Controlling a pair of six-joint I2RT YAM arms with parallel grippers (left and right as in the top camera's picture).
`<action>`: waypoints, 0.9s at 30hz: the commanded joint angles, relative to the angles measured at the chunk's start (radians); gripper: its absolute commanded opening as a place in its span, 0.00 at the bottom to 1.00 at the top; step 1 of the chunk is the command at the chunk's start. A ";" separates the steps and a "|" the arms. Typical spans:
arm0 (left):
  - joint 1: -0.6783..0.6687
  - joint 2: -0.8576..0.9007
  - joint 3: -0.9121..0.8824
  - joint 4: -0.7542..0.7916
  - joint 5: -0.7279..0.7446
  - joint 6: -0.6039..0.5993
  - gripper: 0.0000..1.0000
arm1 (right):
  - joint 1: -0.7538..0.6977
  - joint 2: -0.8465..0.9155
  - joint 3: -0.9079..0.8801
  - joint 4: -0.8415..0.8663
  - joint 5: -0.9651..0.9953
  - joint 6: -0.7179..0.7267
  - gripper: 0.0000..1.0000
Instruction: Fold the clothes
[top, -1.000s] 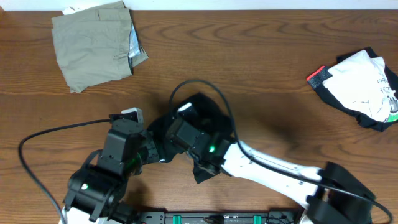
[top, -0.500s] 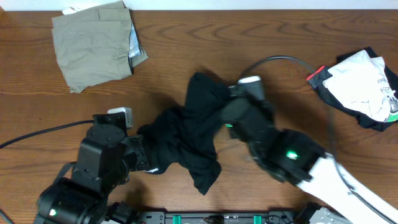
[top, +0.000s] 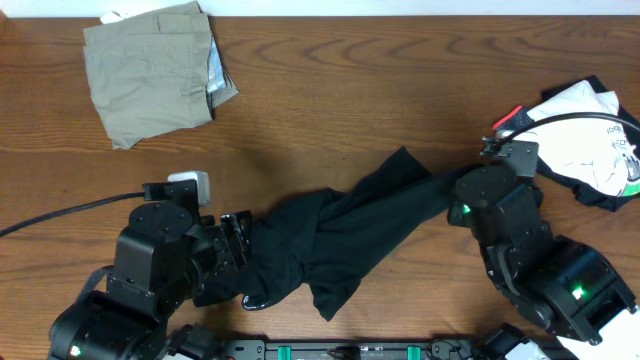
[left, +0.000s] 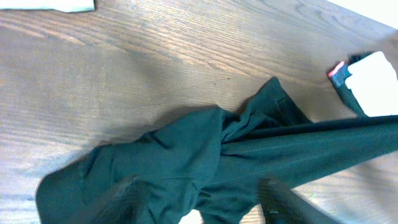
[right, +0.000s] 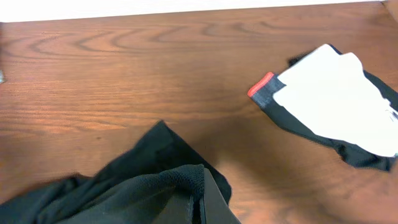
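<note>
"Stretching across the near bench (top: 320, 90), is that the black T-shirt (top: 340, 235)?"

"Yes, the right hand (right: 200, 202) is clamped on its right end; the left hand (left: 199, 202) stands spread open at the bunched left end."

This looks like a robotics lab bench rather than a home. A bare wood-grain table (top: 330, 100) lies under both grippers. A loose black cable (top: 60, 212) trails behind the left gripper (top: 240, 260). A metal rail with green clips (top: 330, 350) runs along the near edge. A plain white wall (right: 93, 6) stands beyond the right gripper (right: 200, 202).
</note>
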 joint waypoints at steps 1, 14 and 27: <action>-0.002 -0.003 0.020 -0.005 0.058 0.006 0.66 | -0.037 -0.006 0.017 -0.016 0.034 0.050 0.01; -0.002 0.137 -0.072 -0.151 0.157 -0.152 0.92 | -0.158 -0.002 0.017 -0.028 0.017 0.108 0.01; -0.002 0.247 -0.151 -0.135 0.295 -0.321 0.98 | -0.346 0.012 0.017 -0.029 -0.075 0.103 0.01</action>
